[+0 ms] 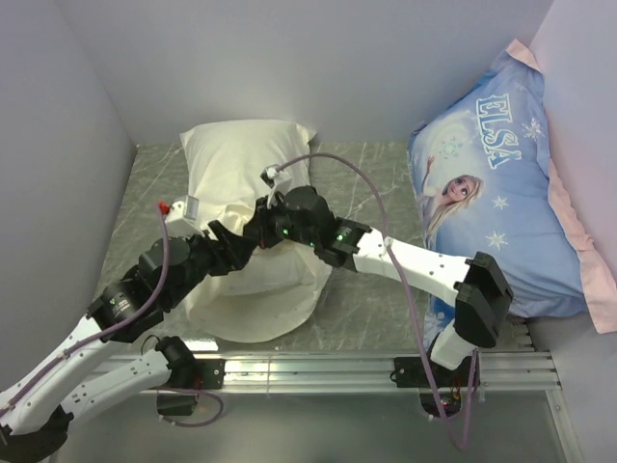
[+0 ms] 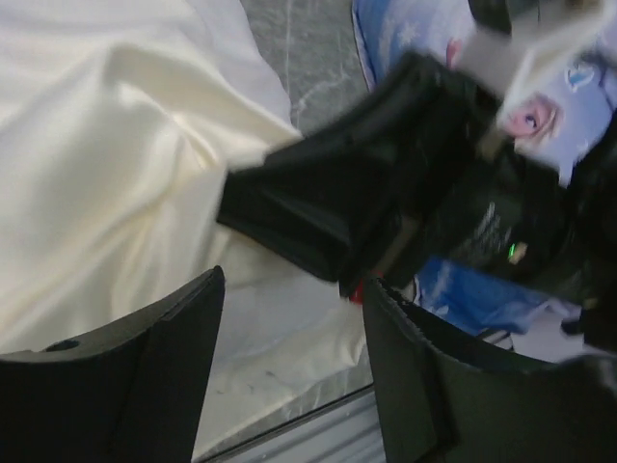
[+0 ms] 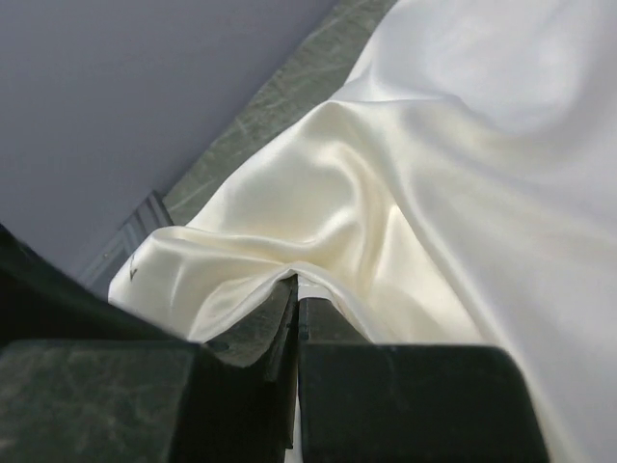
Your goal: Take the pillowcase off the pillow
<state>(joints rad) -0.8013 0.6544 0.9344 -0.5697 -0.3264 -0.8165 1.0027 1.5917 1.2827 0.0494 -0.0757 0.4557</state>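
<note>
The cream pillowcase (image 1: 255,304) lies left of the table's middle, its loose end toward the near rail. The plump pillow (image 1: 241,154) fills its far end, and whiter cloth shows there in the right wrist view (image 3: 482,77). My right gripper (image 3: 297,285) is shut on a raised fold of the satin pillowcase (image 3: 289,193). From above it (image 1: 265,214) sits over the middle of the bundle. My left gripper (image 2: 294,285) hangs open just beside it (image 1: 241,236), with pillowcase fabric (image 2: 106,193) below its spread fingers (image 2: 145,367). The right gripper's black body (image 2: 357,193) crosses right in front of them.
A large blue Elsa-print pillow (image 1: 501,193) leans in the far right corner. A metal rail (image 1: 337,367) runs along the near edge, close to the fabric. Grey walls close in the left and back. Bare marble table (image 1: 371,289) shows between the two pillows.
</note>
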